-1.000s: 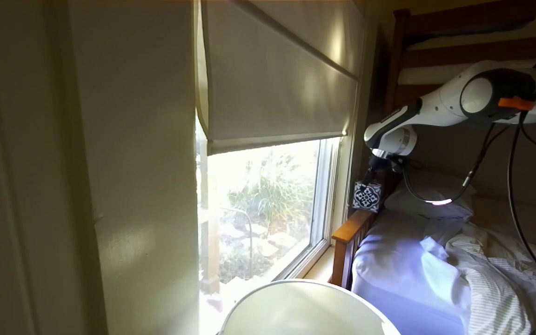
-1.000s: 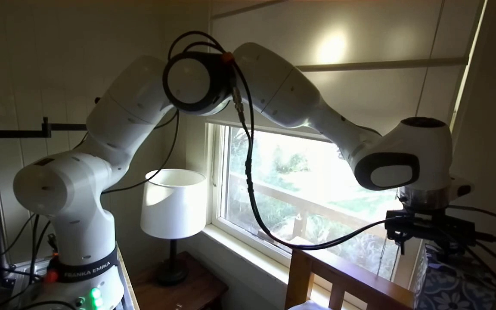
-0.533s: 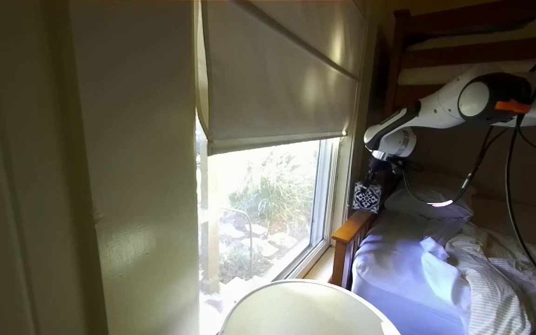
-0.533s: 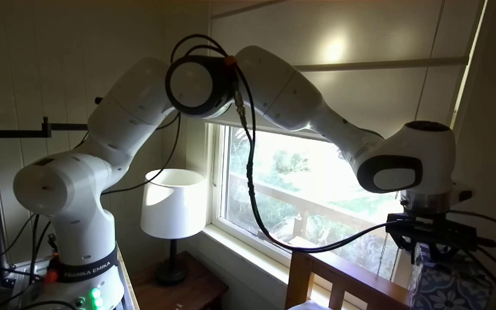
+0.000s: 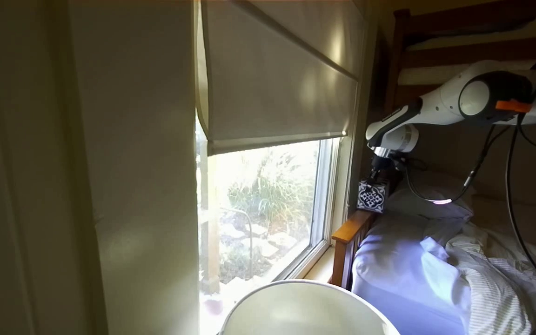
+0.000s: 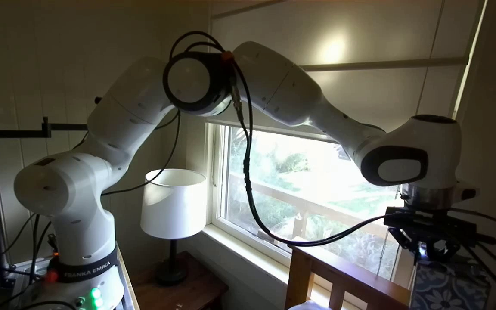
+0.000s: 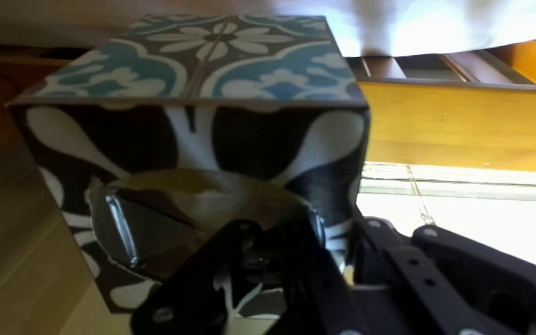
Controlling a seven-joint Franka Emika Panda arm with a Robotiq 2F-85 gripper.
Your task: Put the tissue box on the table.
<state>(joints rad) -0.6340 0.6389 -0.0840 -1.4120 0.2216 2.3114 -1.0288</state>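
The tissue box [image 7: 198,135], a cube with black-and-white and blue patterned faces, shows in all views, near the wooden bed end. In the wrist view, one finger [image 7: 296,246] of my gripper [image 7: 327,235] reaches into its oval opening. The other stands outside the box's side, so the jaws are shut on the box's wall. Box [image 5: 371,196] and gripper [image 5: 373,180] are small in an exterior view; whether the box is supported from below I cannot tell. A brown wooden table [image 6: 207,275] stands beneath a lamp in an exterior view.
The white lamp [image 6: 174,206] occupies that table by the window. A wooden bed rail [image 6: 355,269] lies beside the box. Bedding [image 5: 403,260] and a pillow [image 5: 428,200] are close by. A round pale rim, apparently the lampshade [image 5: 310,311], shows low in an exterior view.
The jaws have come together on the tissue box's edge. Gripper and box have shifted slightly to the right in an exterior view, and the gripper stands a little higher than half a second ago.
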